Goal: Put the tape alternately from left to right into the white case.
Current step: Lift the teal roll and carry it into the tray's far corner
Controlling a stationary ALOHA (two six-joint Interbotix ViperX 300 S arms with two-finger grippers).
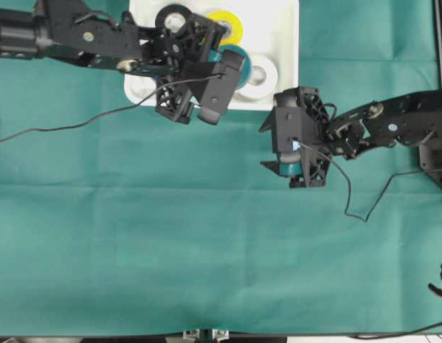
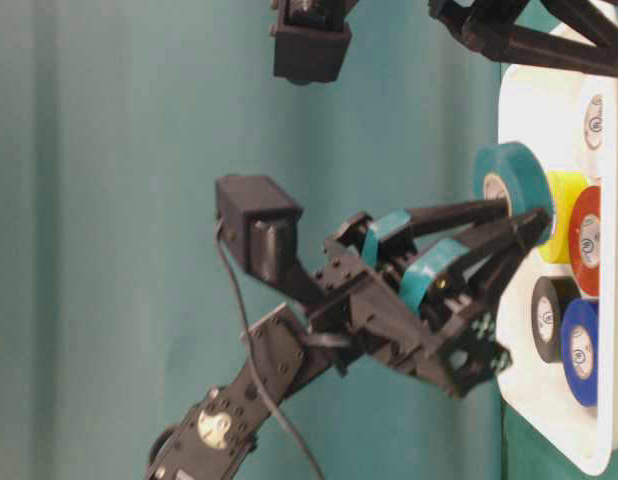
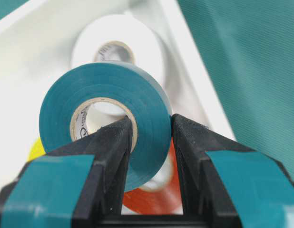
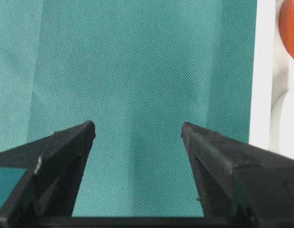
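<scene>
Green cloth (image 1: 207, 243) covers the table. At upper centre, the left tool (image 3: 149, 137) pinches the teal roll (image 3: 106, 118) through its wall (light and stiff, I think, best held this way) above the white case (image 1: 285, 43), which holds yellow, white, red, black and blue rolls. Right tool (image 4: 137, 137) is spread, empty.

I work at a robot lab bench: a flat green fabric cloth (image 1: 207, 243) covers the whole table, two black skeletal robot arms (image 1: 393, 125) with loose black cables (image 1: 56, 127) reach in from the frame's left and right edges.
</scene>
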